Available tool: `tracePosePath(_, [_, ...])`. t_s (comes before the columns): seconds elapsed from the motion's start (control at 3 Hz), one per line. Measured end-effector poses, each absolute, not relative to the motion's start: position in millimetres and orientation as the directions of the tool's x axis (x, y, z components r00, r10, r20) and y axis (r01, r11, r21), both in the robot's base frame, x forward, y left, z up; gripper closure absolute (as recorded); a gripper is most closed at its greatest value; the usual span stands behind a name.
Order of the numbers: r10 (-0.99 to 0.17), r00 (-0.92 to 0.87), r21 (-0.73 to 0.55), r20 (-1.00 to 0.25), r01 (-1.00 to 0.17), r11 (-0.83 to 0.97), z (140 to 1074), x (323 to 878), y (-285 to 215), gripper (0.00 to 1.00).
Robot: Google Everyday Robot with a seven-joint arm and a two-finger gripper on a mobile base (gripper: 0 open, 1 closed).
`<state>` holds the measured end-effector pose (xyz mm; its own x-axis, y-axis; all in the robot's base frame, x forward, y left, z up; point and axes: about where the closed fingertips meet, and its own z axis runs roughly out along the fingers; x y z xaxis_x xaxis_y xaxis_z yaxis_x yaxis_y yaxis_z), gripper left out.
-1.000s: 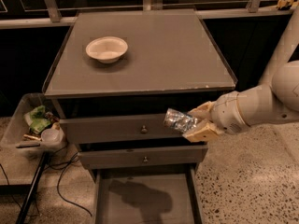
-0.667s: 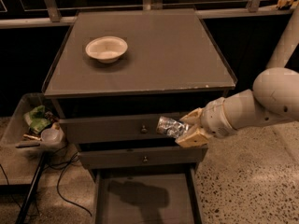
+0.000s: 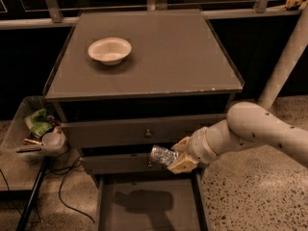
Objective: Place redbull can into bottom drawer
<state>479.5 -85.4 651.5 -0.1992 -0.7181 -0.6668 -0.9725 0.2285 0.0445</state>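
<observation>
My gripper (image 3: 177, 160) is shut on the redbull can (image 3: 161, 155), a small shiny silver cylinder held lying sideways and pointing left. It hangs in front of the second drawer's face, just right of its knob (image 3: 149, 165). The bottom drawer (image 3: 147, 208) is pulled open below it, a wide flat grey-brown tray, and the arm's shadow falls on its floor. The can is above the drawer's rear part, clear of it.
A cream round bowl (image 3: 109, 50) sits on the cabinet top (image 3: 159, 57) at the left. The top drawer (image 3: 120, 131) is shut. A clear bin (image 3: 21, 143) with a cup and wrappers stands to the left, with cables (image 3: 67, 186) on the floor. A slanted white pole (image 3: 286, 57) stands at right.
My gripper has carried the can down and to the left, from the level of the top drawer to the front of the second drawer, nearer the open bottom drawer.
</observation>
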Motion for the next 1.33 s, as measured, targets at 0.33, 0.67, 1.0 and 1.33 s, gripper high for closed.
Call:
tracePosePath(0.33, [-0.719, -0.192, 0.029, -0.668, -0.972, 0.232, 616, 474, -80, 1.00])
tracePosePath(0.67, [-0.711, -0.165, -0.051, -0.683, -0.961, 0.271, 586, 469, -85, 1.00])
tracePosePath(1.0, [-0.708, -0.141, -0.133, -0.692, -0.939, 0.317, 564, 470, -90, 1.00])
tracePosePath(1.33, [-0.714, -0.134, -0.128, -0.687, -0.945, 0.301, 558, 467, -83, 1.00])
